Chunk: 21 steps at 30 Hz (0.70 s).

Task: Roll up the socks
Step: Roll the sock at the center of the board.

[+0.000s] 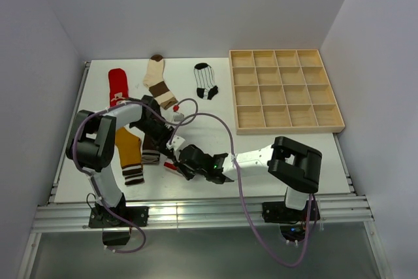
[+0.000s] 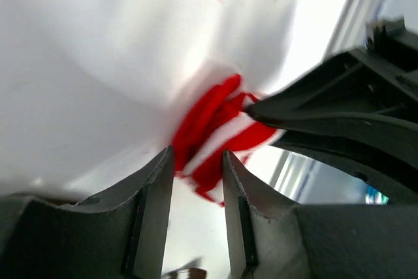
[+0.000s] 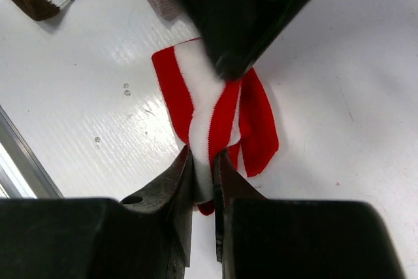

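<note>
A red-white striped sock (image 1: pixel 170 167) lies bunched on the white table near the front, left of centre. My right gripper (image 1: pixel 181 168) is shut on its near end; the wrist view shows the sock (image 3: pixel 215 109) pinched between the fingers of the gripper (image 3: pixel 204 156). My left gripper (image 1: pixel 174 153) draws away from the same sock. In its wrist view the narrow-set tips of that gripper (image 2: pixel 198 156) are opening in front of a fold of the sock (image 2: pixel 215 132). The mustard sock (image 1: pixel 129 153) and the dark brown sock (image 1: pixel 151 150) lie just left.
A red sock (image 1: pixel 118 83), a cream-and-brown sock (image 1: pixel 159 80) and a white sock with black stripes (image 1: pixel 206 82) lie at the back. A wooden compartment tray (image 1: pixel 284 89) stands at the right. The table's front rail (image 1: pixel 209 212) runs close below the grippers.
</note>
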Motion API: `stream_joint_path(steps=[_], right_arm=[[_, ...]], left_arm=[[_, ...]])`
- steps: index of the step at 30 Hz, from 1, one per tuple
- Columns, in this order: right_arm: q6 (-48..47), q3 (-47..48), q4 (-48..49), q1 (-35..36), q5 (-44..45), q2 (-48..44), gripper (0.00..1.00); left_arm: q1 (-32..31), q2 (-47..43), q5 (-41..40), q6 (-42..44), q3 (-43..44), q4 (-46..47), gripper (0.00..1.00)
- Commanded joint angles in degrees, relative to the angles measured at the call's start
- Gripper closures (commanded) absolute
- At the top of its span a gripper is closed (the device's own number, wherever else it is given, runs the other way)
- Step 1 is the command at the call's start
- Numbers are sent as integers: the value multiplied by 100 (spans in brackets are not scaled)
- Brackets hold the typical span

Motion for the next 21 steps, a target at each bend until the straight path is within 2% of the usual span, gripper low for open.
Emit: stream_joint_path(steps=[1,6,11,14,17,18,21], right_arm=[[68,-160,-511,16,-425,188,100],[76,-212,-493,-98,-689,188,100],[94,-160,-598,-344,-1101,232,100],[59,-55,-800,-441,-1286,302,100],[59,-46,-897,-590,-1558,346,100],[59,-37,-924,-686,-1603,355,100],[50,7,-1046,-836,-1830,416,100]], left_arm=[[317,-312,-27,-303,43,959,60],[905,-628,87,-409,-45,1371,60],[1555,-1269,175,-497,-97,1741,58],[1697,-1796,184,-549,-351,2101,56],[1899,-2455,132,-427,-738,2435,52],[1899,-2744,70,-261,-826,2489,48],[1882,-3001,-26,353,-906,2113,46]])
